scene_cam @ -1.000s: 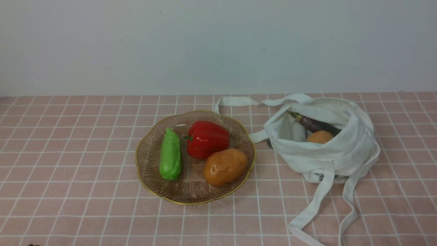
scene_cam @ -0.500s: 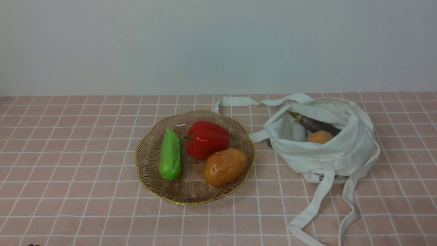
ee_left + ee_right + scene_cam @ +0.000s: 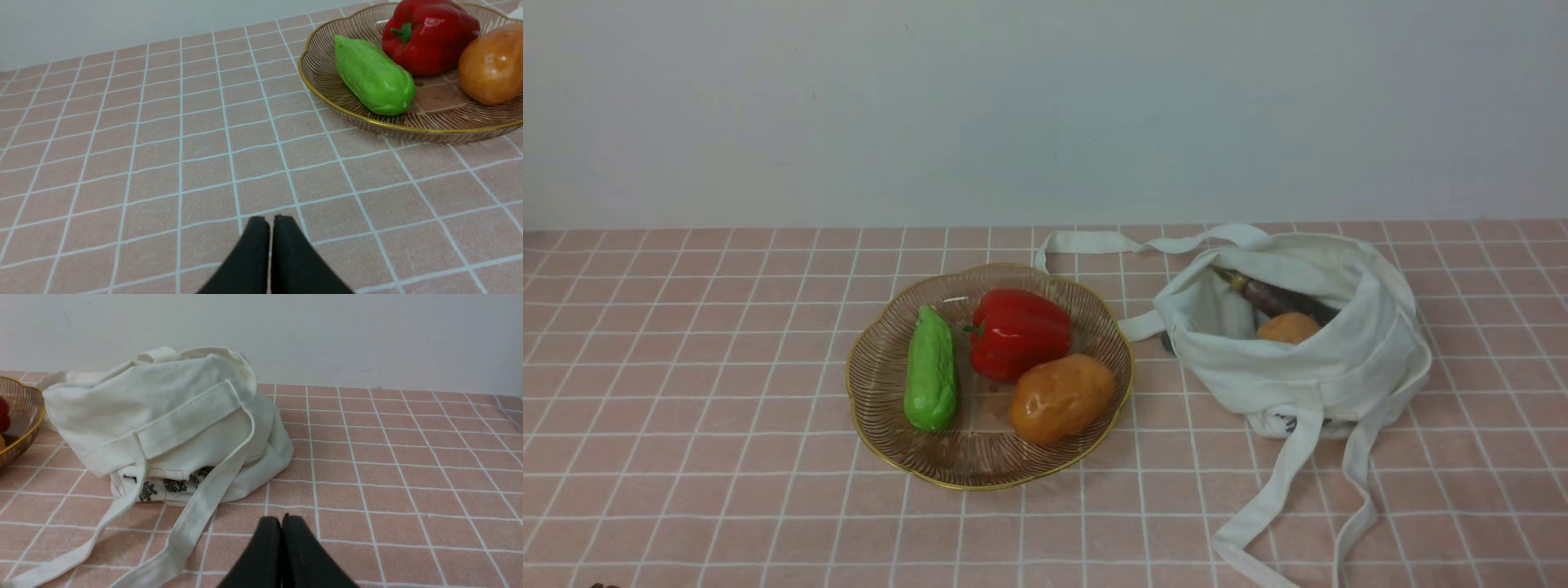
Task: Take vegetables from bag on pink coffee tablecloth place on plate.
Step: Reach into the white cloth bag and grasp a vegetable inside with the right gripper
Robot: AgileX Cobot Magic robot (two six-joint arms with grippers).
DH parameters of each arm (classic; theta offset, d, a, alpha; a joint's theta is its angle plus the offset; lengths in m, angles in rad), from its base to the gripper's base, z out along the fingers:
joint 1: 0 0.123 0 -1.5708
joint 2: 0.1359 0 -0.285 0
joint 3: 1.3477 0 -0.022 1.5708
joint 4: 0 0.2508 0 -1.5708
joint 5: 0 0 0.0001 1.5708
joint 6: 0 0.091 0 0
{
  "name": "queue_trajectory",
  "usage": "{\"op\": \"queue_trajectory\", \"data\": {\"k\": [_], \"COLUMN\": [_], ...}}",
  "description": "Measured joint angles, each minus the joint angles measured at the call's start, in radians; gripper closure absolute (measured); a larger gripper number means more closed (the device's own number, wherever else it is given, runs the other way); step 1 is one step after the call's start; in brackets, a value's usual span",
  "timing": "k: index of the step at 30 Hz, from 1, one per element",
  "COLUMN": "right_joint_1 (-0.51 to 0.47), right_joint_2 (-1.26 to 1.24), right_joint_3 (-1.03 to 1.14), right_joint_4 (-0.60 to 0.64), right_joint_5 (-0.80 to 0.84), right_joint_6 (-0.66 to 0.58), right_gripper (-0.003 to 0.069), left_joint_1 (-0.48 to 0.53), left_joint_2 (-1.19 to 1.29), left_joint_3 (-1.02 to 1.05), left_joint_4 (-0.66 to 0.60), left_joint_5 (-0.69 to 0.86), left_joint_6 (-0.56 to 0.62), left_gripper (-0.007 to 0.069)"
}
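Eggplant point(image 3: 1274, 299), orange vegetable point(image 3: 1288, 327) lying inside bag point(image 3: 1258, 367), well apart from right gripper point(image 3: 282, 524); both right gripper and left gripper point(image 3: 271, 224) staying closed, holding nothing.

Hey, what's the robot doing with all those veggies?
Right now it isn't holding anything. Its left gripper and right gripper are both shut, above the pink tablecloth. The gold-rimmed plate has a red bell pepper, a long green vegetable and an orange-brown one on it. An eggplant and a small orange vegetable are in the white cloth bag, so the job isn't finished.
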Motion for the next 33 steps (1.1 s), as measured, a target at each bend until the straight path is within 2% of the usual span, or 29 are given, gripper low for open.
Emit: {"op": "queue_trajectory", "data": {"k": [4,6,8,11,12,13,15,17,20,24,29,30,32,33], "right_joint_1": [0.0,0.0,0.0,0.0,0.0,0.0,0.0,0.0,0.0,0.003,0.011,0.011,0.011,0.011], "right_joint_2": [0.0,0.0,0.0,0.0,0.0,0.0,0.0,0.0,0.0,0.0,0.073,0.082,0.162,0.307], "right_joint_3": [0.0,0.002,0.002,0.002,0.002,0.002,0.002,0.002,0.002,-0.045,-0.379,-0.394,-0.5,-0.651], "right_joint_4": [0.002,0.055,0.165,0.464,0.464,0.616,0.752,0.827,0.869,0.87,0.813,0.809,0.775,0.711], "right_joint_5": [-0.002,-0.045,-0.087,-0.125,-0.126,-0.126,-0.126,-0.113,-0.095,-0.077,-0.06,-0.047,0.017,0.143], "right_joint_6": [0.002,0.034,0.1,0.281,0.281,0.362,0.414,0.431,0.429,0.302,-0.09,-0.103,-0.177,-0.24], "right_gripper": [0.0674,0.0674,0.0674,0.0674,0.0674,0.0674,0.0674,0.0674,0.0674,0.0674,0.0674,0.0674,0.0674,0.0674], "left_joint_1": [0.0,0.0,0.0,0.0,0.0,0.0,0.0,0.0,0.0,0.0,0.0,0.0,0.0,0.0], "left_joint_2": [0.0,0.0,0.0,0.0,0.0,0.0,0.0,0.0,0.0,0.0,0.0,0.0,0.0,0.0], "left_joint_3": [0.0,0.0,0.0,0.0,0.0,0.0,0.0,0.0,0.0,0.0,0.0,0.0,0.0,0.0], "left_joint_4": [0.0,0.0,0.0,0.0,0.0,0.0,0.0,0.0,0.0,0.0,0.0,0.0,0.0,0.0], "left_joint_5": [0.0,0.0,0.0,0.0,0.0,0.0,0.0,0.0,0.0,0.0,0.0,0.0,0.0,0.0], "left_joint_6": [0.0,0.0,0.0,0.0,0.0,0.0,0.0,0.0,0.0,0.0,0.0,0.0,0.0,0.0], "left_gripper": [0.0629,0.0629,0.0629,0.0629,0.0629,0.0629,0.0629,0.0629,0.0629,0.0629,0.0629,0.0629,0.0629,0.0629]}}
